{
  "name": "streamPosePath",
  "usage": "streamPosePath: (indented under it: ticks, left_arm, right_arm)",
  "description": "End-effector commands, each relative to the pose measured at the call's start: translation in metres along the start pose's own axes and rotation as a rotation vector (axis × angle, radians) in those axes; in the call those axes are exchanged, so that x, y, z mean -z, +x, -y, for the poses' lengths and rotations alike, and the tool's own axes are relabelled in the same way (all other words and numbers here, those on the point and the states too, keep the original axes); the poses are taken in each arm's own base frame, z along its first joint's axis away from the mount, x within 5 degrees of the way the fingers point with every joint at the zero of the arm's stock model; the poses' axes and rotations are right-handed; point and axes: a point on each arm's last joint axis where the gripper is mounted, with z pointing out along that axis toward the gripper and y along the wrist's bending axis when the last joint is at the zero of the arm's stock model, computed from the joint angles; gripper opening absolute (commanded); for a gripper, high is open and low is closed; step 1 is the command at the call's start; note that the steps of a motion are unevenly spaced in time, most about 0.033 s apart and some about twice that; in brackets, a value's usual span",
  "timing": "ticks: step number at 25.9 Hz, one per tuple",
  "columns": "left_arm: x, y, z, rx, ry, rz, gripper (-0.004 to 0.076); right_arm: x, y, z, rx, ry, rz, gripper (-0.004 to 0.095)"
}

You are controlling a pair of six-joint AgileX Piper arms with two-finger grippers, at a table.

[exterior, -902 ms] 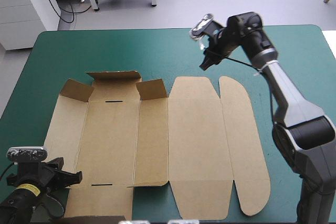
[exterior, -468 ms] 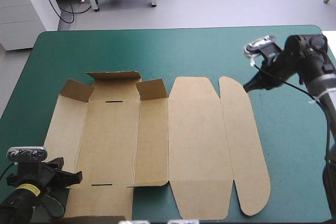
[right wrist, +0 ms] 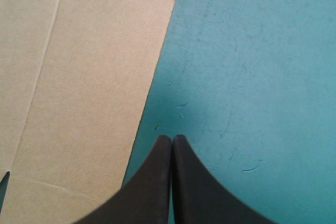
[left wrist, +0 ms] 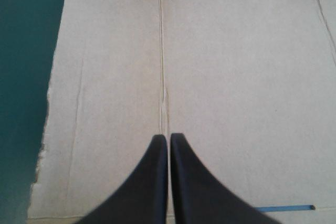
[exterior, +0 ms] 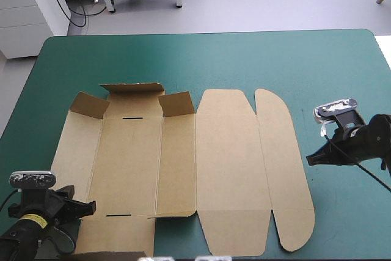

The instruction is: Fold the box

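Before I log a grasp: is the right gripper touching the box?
Apart. The right wrist view shows the right gripper, jaws shut, over the teal-green cover, a strip of cover between it and the box edge.

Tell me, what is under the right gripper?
Under the right gripper lies bare teal-green cover, just beside the box edge. Its shut fingers hide the patch straight beneath them.

**Brown box lay unfolded, mostly flat**

The box [exterior: 183,163] was a cut sheet spread on the teal-green cover [exterior: 256,59], left of centre. Three small flaps [exterior: 131,88] at its far edge stood raised; its rounded flap [exterior: 284,169] lay flat at the right.
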Motion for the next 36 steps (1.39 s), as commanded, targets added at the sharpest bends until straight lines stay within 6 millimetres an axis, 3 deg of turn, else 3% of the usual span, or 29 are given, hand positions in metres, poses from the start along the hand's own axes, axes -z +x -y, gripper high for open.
streamPosePath:
  ticks: [1, 9, 16, 20, 23, 26, 29, 31, 34, 36]
  left_arm:
    - [0.006, -0.019, 0.002, -0.022, 0.013, 0.023, -0.0008]
    - [-0.006, -0.063, 0.004, -0.041, 0.002, -0.048, -0.0008]
    - [-0.036, -0.128, 0.0, 0.003, -0.048, -0.078, -0.0008]
    - [-0.044, -0.169, -0.029, 0.09, -0.129, -0.074, -0.0008]
    - [-0.042, -0.185, -0.06, 0.159, -0.153, -0.079, -0.0008]
    - [-0.035, -0.191, -0.089, 0.297, -0.15, -0.043, -0.0008]
    - [-0.027, -0.178, -0.13, 0.442, -0.205, -0.036, -0.0008]
    - [-0.025, -0.166, -0.145, 0.496, -0.237, -0.097, -0.0008]
    - [-0.026, -0.153, -0.151, 0.447, -0.203, -0.214, -0.0008]
    - [-0.028, -0.148, -0.146, 0.324, -0.129, -0.3, -0.0008]
  right_arm:
    - [0.019, 0.001, -0.004, -0.023, 0.023, 0.127, -0.002]
    - [0.023, 0.004, -0.005, -0.031, 0.03, 0.146, -0.002]
    - [0.023, 0.004, -0.006, -0.029, 0.027, 0.142, -0.002]
    - [0.023, 0.004, -0.006, -0.027, 0.027, 0.142, -0.002]
    - [0.023, 0.004, -0.006, -0.031, 0.028, 0.144, -0.002]
    - [0.023, 0.004, -0.006, -0.032, 0.031, 0.151, -0.002]
    - [0.024, 0.002, -0.005, -0.035, 0.033, 0.172, -0.002]
    - [0.024, 0.001, -0.006, -0.039, 0.027, 0.177, -0.002]
    - [0.024, 0.001, -0.007, -0.046, 0.014, 0.183, -0.002]
    - [0.024, 0.0, -0.008, -0.051, 0.007, 0.188, -0.0021]
